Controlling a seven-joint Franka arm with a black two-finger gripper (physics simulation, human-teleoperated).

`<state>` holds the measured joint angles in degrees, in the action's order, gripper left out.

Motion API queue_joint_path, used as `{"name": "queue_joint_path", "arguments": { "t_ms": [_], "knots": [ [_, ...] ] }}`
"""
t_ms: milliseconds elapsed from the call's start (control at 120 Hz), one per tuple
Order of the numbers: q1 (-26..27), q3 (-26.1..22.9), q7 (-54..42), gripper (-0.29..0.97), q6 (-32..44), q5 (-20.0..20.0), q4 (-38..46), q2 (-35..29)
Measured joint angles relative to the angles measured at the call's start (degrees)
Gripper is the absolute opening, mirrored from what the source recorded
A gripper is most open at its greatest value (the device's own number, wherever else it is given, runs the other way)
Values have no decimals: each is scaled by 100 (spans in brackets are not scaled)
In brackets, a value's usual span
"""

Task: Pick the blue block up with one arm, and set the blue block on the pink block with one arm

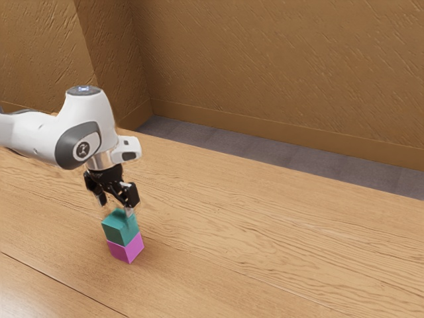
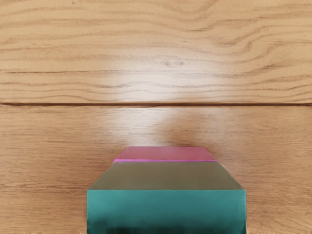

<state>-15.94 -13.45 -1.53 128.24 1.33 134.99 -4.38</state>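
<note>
The pincer (image 1: 119,207) hangs straight down from the white arm (image 1: 59,136), right at the top of the blue block (image 1: 121,230). Whether it is clamped on the block or standing apart from it cannot be told from this side. The blue block, which renders as a teal tone, sits squarely on the pink block (image 1: 127,249), and the two make a small stack on the wooden table (image 1: 265,252). Toward the exterior view's right the table runs wide and bare, with open room on every side of the stack. The table's far edge lies well apart from the stack, and beyond it are a grey floor strip (image 1: 298,156) and the brown wall (image 1: 265,59). Near the stack only the arm itself stands, coming in from the exterior view's left. In the wrist view the blue block (image 2: 165,209) lies just under the hand, its top face and one side face showing. A thin band of the pink block (image 2: 165,154) shows just past its far edge. Beyond that is plain table (image 2: 156,58), crossed by a dark seam (image 2: 156,104) between two boards, with nothing on it.
</note>
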Motion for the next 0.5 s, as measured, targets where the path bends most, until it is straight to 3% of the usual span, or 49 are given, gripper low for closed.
{"name": "queue_joint_path", "arguments": {
  "t_ms": [125, 192, 333, 400, 500],
  "knots": [
    [27, -4, -24, 65, -388, -59, -208, -900],
    [46, -21, -33, 66, -876, -104, -1158, -1031],
    [256, 134, -35, 67, -1952, -114, -2859, -405],
    [596, 593, -34, 67, -2264, -109, -3231, -169],
    [657, 775, -44, 67, -2676, 13, -3718, -99]
  ]
}}
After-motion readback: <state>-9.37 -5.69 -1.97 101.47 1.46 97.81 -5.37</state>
